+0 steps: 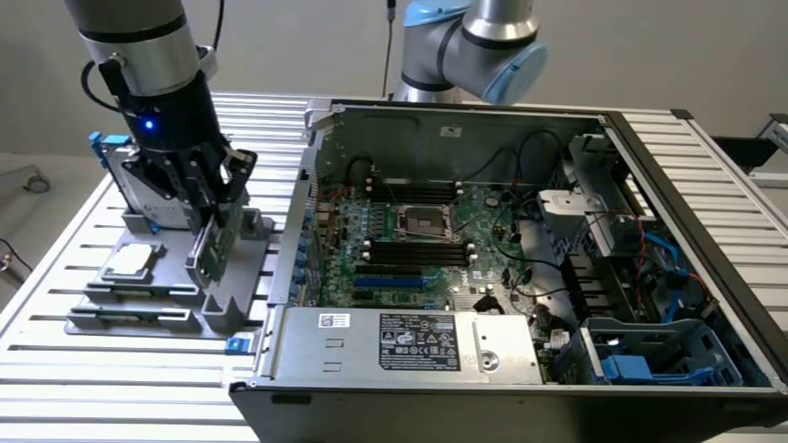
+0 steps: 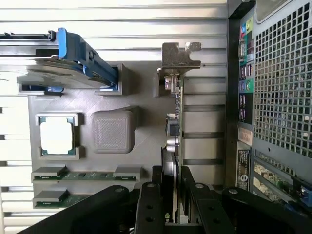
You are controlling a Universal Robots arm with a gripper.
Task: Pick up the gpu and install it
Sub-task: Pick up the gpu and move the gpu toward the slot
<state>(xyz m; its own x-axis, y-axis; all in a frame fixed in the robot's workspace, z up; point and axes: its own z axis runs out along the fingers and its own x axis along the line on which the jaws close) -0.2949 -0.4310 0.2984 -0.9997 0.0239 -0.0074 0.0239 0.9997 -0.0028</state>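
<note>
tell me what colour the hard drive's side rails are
Blue rails, clearest in the wrist view.

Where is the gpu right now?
On the exterior view's left, the gpu hangs on edge above the gray holder, between the processor chip and the computer case, under the gripper.

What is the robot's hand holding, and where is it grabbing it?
The gripper pinches the gpu by its top edge, away from the silvery bracket.

Black gripper (image 1: pixel 220 217) above the grey plastic holder (image 1: pixel 124 318), fingers (image 1: pixel 232 189) clamped on the upright thin green circuit-board gpu (image 1: pixel 212 251), beside the open metal computer case (image 1: pixel 468 109).
</note>
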